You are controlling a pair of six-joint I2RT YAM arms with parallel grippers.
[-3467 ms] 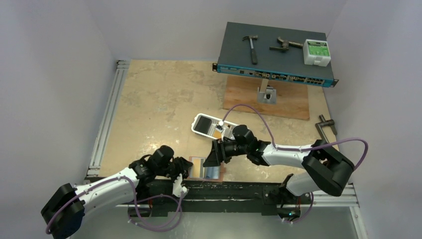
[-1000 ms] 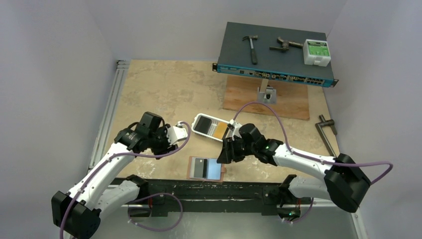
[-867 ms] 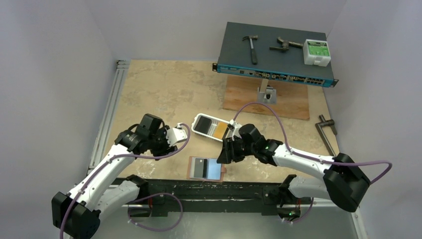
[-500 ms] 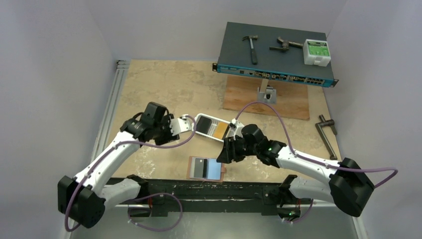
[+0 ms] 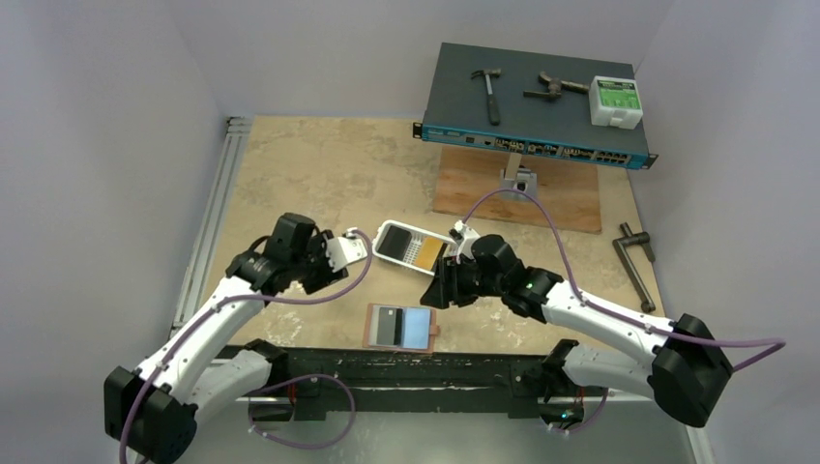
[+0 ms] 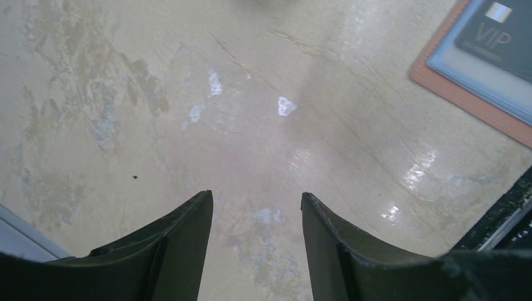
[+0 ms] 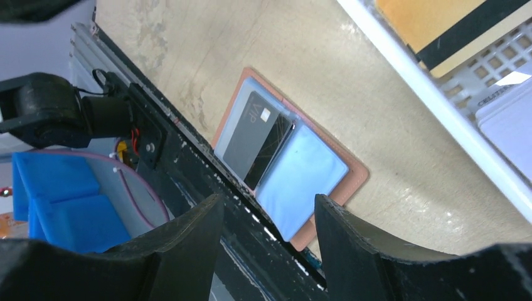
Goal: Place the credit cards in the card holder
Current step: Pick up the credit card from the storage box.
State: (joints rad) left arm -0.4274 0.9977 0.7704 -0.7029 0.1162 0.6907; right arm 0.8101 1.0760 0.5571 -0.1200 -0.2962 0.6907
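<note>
Now the reddish-brown card holder [image 7: 356, 177] lies open; left gripper [image 6: 257, 207] and right gripper [image 7: 268, 213] gape empty.

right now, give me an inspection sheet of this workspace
surface: beige mottled table
job's things: card holder open flat near the front edge, black card on one half; orange card in white tray
clutter: hammer and green-white box on network switch; wooden board in front of it
grippers: left gripper and right gripper both open, nothing held
cables: purple cable looped along each arm
surroundings: pale walls, aluminium rail at the table's left
</note>
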